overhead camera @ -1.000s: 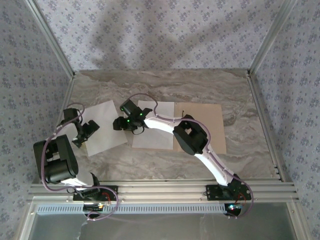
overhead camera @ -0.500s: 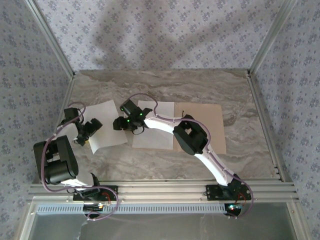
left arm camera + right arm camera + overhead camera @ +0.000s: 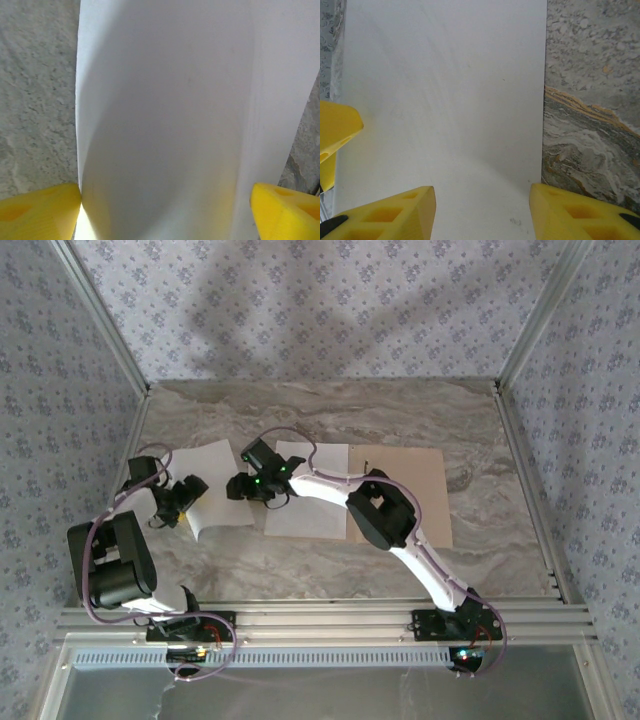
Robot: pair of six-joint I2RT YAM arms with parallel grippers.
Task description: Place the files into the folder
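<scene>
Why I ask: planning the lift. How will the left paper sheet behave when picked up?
Probably floppy: the left sheet bows between the yellow fingers. Likely light and thin, so pushing may slide or buckle it on the table.

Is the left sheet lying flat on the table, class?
No, the left sheet bows upward between the jaws of the left gripper.

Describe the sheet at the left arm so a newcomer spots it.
On the marble table, left of the tan folder and the square-set middle sheet, lies the leftmost white sheet. It alone is skewed, its left side curled up at the left pincer.
</scene>
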